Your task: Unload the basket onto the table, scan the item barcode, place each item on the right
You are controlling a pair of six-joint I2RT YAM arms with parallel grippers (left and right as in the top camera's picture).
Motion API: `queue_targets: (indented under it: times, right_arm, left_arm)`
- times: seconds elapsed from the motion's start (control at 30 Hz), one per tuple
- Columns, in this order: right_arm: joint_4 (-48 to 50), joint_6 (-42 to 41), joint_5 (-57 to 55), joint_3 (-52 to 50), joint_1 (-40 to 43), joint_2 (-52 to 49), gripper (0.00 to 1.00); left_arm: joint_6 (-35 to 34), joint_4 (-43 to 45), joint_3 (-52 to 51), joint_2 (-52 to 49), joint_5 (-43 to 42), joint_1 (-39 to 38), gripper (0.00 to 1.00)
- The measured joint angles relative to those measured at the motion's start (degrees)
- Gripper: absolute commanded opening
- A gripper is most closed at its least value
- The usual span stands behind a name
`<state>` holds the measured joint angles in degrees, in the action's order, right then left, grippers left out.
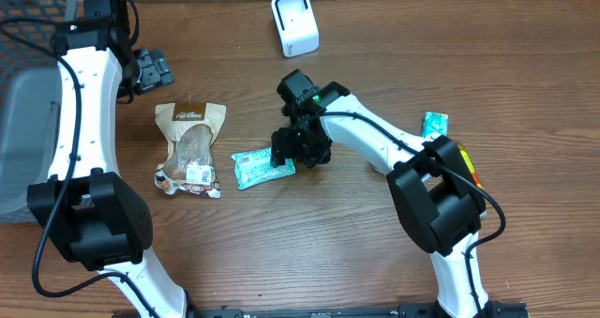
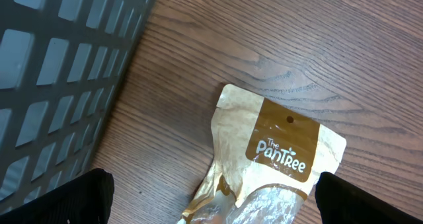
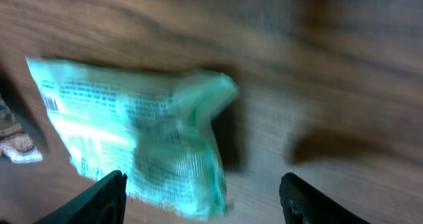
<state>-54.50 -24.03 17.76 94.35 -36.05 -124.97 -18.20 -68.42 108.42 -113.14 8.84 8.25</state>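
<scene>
My right tool [image 3: 201,201] stands over the green snack packet [image 3: 132,131], which lies flat on the table [image 1: 309,243]. Its jaws are apart with the packet's end between them, gripping nothing. Farther left, my left tool [image 2: 211,204] hangs fully open and empty above the Pantree pouch [image 2: 277,151]. The white barcode scanner [image 1: 295,22] stands farthest back.

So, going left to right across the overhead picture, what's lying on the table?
Grey slatted plastic basket → tan and brown foil snack pouch → flat teal plastic packet → small green packet over on the right.
</scene>
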Motion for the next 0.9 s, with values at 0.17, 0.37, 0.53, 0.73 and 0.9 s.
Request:
queue_targets:
  times: [0.17, 0.37, 0.53, 0.73, 0.9]
  right_arm:
    - [1.8, -0.3, -1.3, -0.9, 0.0, 0.0, 0.68]
    - [2.0, -0.8, -1.7, -0.9, 0.0, 0.0, 0.66]
    - [3.1, -1.5, -1.8, -0.9, -0.1, 0.0, 0.60]
    - [3.9, -2.6, -2.7, -1.0, -0.8, 0.0, 0.55]
    - [4.0, -4.3, -3.6, -1.0, -1.1, 0.0, 0.49]
  left_arm:
    - [0.0, 0.0, 0.0, 0.0, 0.0, 0.0, 1.00]
    - [0.0, 0.0, 0.0, 0.0, 0.0, 0.0, 1.00]
    - [0.0, 0.0, 0.0, 0.0, 0.0, 0.0, 1.00]
    - [0.0, 0.0, 0.0, 0.0, 0.0, 0.0, 1.00]
    - [0.0, 0.0, 0.0, 0.0, 0.0, 0.0, 0.99]
